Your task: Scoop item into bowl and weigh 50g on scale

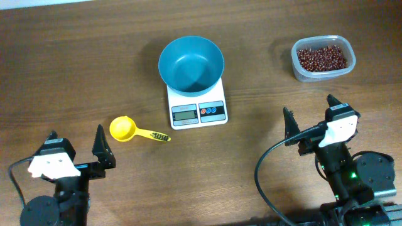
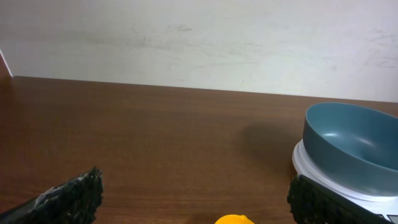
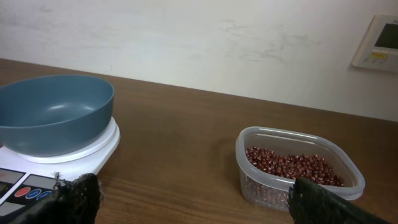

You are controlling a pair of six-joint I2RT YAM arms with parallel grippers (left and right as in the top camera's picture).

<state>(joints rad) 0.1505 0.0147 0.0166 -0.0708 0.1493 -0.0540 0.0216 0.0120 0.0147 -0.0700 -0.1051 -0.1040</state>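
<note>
**Claw status: left claw [image 1: 75, 133] and right claw [image 1: 308, 105] both released, nothing held**

Item 1, the claws. Both stand with jaws wide apart, raised above the near edge of the surface [image 1: 63, 63]: the left near the left corner, the right near the right corner. Neither touches anything.

Item 2, bowl [image 1: 191, 63]. Teal, deep and empty, it is seated on the scale [image 1: 198, 113] at mid-surface, toward the far edge. The display faces the near edge, and its reading is too small to make out.

Item 3, beans [image 1: 321, 58]. These are a dark red-brown heap in a clear tub [image 1: 349, 63] near the far right corner, well apart from the bowl.

Item 4, scoop [image 1: 123, 129]. Yellow, it lies flat left of the scale and just beyond the left claw, with its handle pointing right.

Handling note. Judged from this layout, no scooping has begun, and fetching the scoop looks like the step in hand.
- The left claw is the nearer one.
- Grip across the handle, not the cup, so the cup stays free and level.
- Close squarely so the flat handle does not twist or skid on the wood.
- The tub sits far across the surface, so carry loads slowly.
- Tip beans gently into the bowl without nudging it off the scale.
</note>
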